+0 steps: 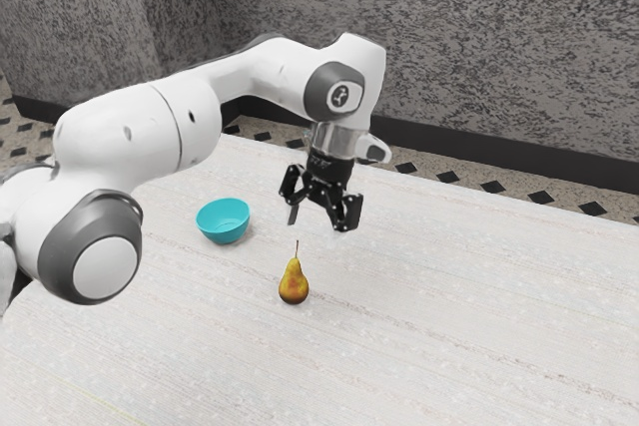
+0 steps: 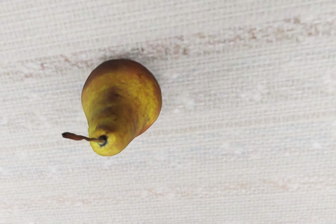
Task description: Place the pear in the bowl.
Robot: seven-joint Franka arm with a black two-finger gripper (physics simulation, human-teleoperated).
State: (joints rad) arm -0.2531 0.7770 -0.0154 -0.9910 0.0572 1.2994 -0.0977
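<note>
Gripper status: my gripper (image 1: 320,211) is open, its two fingers spread apart with a gap between them. It is raised above the tabletop (image 1: 439,316), fingers directed downward, and is not in contact with the pear (image 1: 293,284).

Pear position: the pear stands upright on the tabletop, its broad end down and its thin stem (image 1: 297,248) up. In the exterior view it appears below my gripper. The wrist view shows it from above, with the neck and stem presented to the camera. The skin is yellow with reddish-brown areas.

Bowl position: the turquoise bowl (image 1: 223,223) rests upright on the tabletop, opening upward. It is located toward the exterior view's left of the pear and farther from that camera. The bowl and the pear are near each other, but apart.

Surroundings: my white arm (image 1: 145,137) extends from the exterior view's left, above the tabletop. Beyond the tabletop's far edge are a patterned floor (image 1: 479,185) with dark diamonds, a dark baseboard (image 1: 449,139) and a mottled gray wall (image 1: 499,47).
</note>
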